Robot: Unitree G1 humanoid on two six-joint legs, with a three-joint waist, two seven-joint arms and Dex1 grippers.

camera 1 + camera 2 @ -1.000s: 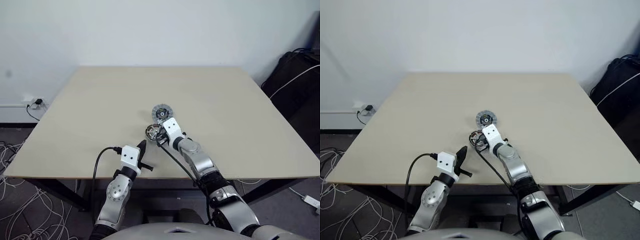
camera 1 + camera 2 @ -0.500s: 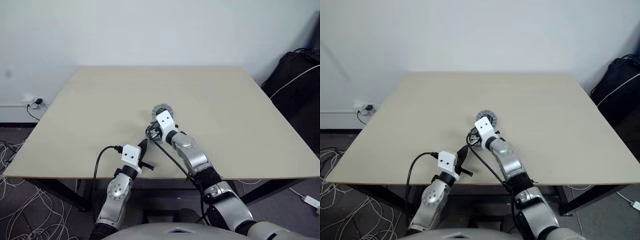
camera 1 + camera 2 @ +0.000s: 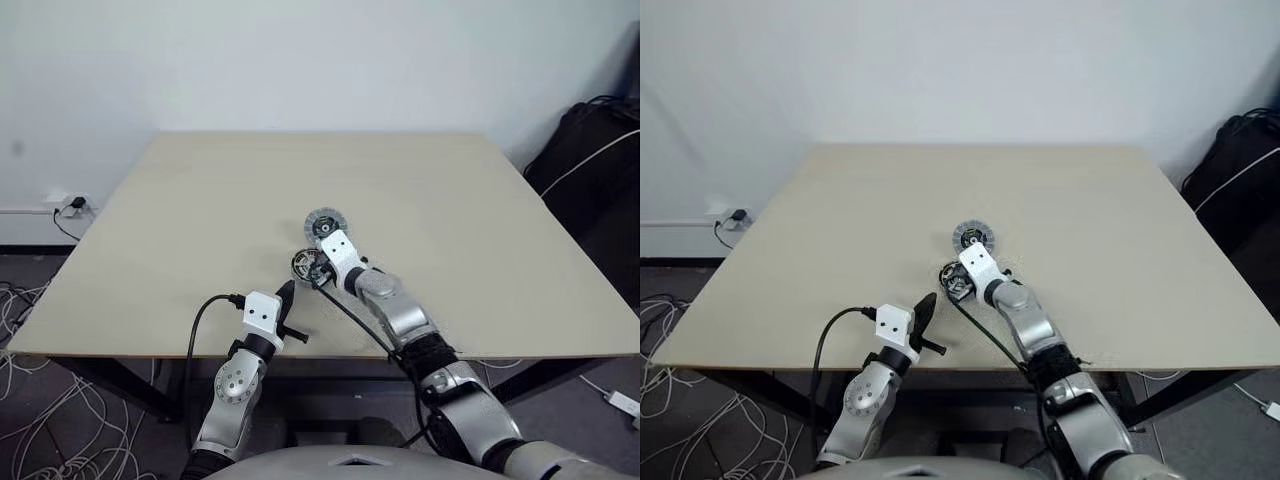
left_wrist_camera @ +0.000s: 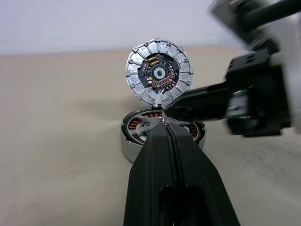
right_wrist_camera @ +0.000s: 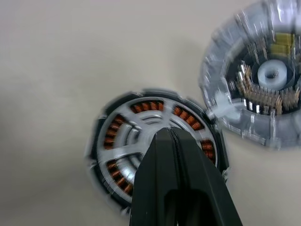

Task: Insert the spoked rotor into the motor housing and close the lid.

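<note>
Near the middle of the pale beige counter (image 3: 450,220), seen from the left eye, the small round grey metal motor housing (image 3: 308,265) with copper-brown windings sits with the spoked rotor, a flat wheel of silvery spokes and dark rim, already inside it. The round silvery ribbed lid (image 3: 323,225) with its dark centre lies just beyond the housing, touching or nearly so. The right end effector (image 3: 318,272) hangs over the housing, fingers pressed together. The left end effector (image 3: 284,293), also pressed together and empty, waits on the housing's near side.

From the left wrist, the lid (image 4: 159,71) lies straight beyond the housing (image 4: 141,136).

From the right wrist, the rotor (image 5: 134,136) lies directly under the closed fingertips, the lid (image 5: 263,84) beside the housing. Judging by this, the right arm is nearer the lid.
</note>
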